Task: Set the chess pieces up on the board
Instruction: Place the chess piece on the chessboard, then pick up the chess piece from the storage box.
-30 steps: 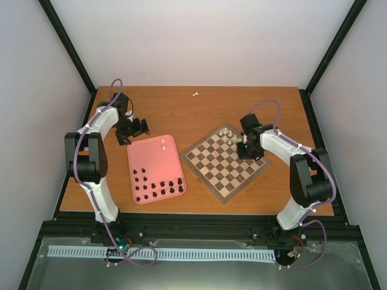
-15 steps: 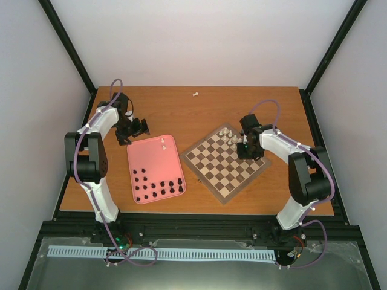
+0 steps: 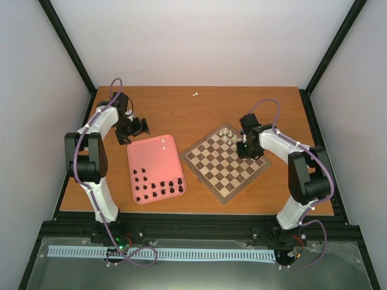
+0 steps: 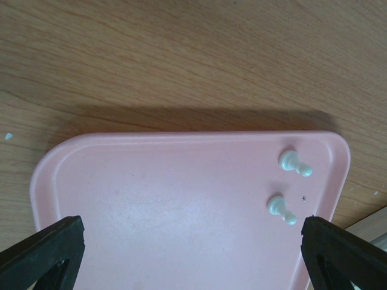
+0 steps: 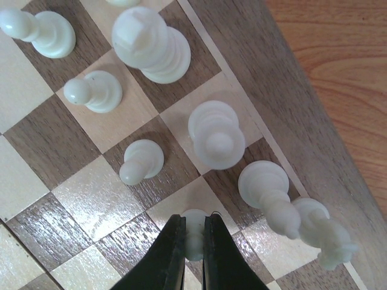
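Chessboard of dark and pale wooden squares (image 3: 227,162) lies angled on the right, with cream-white pieces (image 5: 151,45) ranked along its far right edge. Pink rounded plastic tray (image 3: 154,160) on the left holds black pieces (image 3: 158,188) and two white pawns (image 4: 289,162), apparently as the supply. Right end effector (image 5: 195,225) pinches a cream pawn (image 5: 195,219) upright beside the placed pawns, probably to seat it. Left end effector (image 3: 139,128) hovers spread wide above the tray's far edge. Orange-brown wooden counter (image 3: 254,109) sits between white walls.

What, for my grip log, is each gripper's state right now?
Left gripper: open, empty, near the pink rounded-corner tray.
Right gripper: shut on a tiny cream-white chess piece.
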Available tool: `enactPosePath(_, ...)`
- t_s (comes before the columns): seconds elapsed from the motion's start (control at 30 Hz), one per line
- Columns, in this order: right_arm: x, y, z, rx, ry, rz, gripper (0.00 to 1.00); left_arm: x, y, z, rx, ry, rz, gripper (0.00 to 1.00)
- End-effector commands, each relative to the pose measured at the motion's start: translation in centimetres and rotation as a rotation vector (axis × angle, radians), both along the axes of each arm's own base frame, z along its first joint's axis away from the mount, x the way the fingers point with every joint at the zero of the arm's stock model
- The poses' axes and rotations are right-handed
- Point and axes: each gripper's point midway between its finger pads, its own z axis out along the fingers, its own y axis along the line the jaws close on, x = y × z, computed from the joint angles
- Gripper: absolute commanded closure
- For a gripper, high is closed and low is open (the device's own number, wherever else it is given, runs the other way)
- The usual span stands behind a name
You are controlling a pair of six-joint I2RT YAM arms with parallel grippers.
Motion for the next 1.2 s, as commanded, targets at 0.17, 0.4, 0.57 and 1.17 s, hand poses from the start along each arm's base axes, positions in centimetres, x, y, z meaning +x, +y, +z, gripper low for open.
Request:
enactPosePath(0.17, 0.5, -0.4, -0.4, -0.015, 0.003, -0.006, 0.93, 0.8, -0.3, 0.6, 0.007, -0.018, -0.021, 0.0)
enactPosePath(0.4, -0.2, -0.4, 0.3, -0.001, -0.007, -0.001, 0.85, 0.6, -0.3, 0.4, 0.005, -0.014, -0.02, 0.0)
enactPosePath(0.57, -0.6, 0.1, 1.7, 0.041, -0.022, 0.014, 0.75, 0.7, -0.3, 0.5, 0.005, -0.019, -0.02, 0.0)
enactPosePath(1.17, 0.8, 15.3, 11.8, 0.202, -0.171, 0.363, 0.44, 0.6, -0.2, 0.5, 0.011, -0.018, -0.022, 0.0)
